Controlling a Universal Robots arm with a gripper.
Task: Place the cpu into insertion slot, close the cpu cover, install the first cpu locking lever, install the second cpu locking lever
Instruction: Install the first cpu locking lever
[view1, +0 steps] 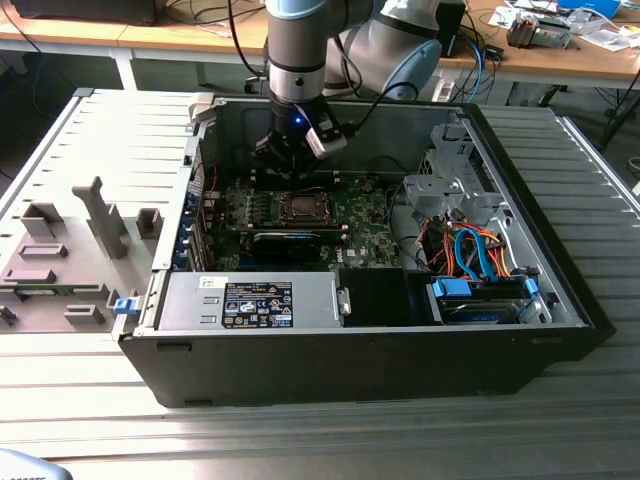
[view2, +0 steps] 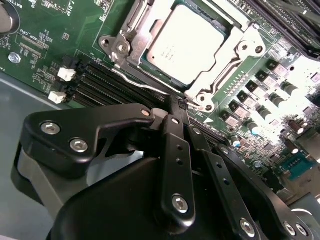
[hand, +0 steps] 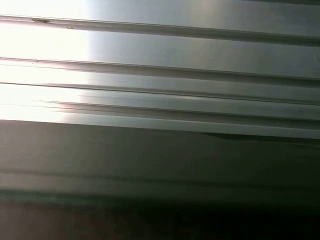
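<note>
Exterior view: I hang inside the open computer case (view1: 520, 200), my gripper (view1: 283, 150) low over the far edge of the green board (view1: 360, 225). The insertion slot (view1: 300, 208) sits just in front of me, its middle looking filled and the frame down over it.

Exterior view, room: the case's back wall is close behind my wrist, the drive cage (view1: 450, 185) well off to the exterior view's right, the long black card (view1: 285, 243) just on the near side of the slot. The grey parts tray (view1: 70, 250) lies outside the case, at the exterior view's left.

Second wrist view: the cpu (view2: 189, 42) lies flat in the slot, with the cpu cover (view2: 235, 50) folded down around it, silver top showing through the window. A thin wire locking lever (view2: 135, 82) runs along the slot's edge nearest me.

Second wrist view, fingers: mine are pressed nearly together, tips (view2: 178, 106) right at that lever's end, by the cover's corner. Whether I pinch the wire or only press on it, I cannot tell.

Step in hand, my judgement: seating a lever. It goes well if I keep the tips on the wire alone and bear along its swing, not onto the cover or the memory slots (view2: 100, 82) beside it.

First wrist view: ribbed grey metal (hand: 160, 75), close up.
</note>
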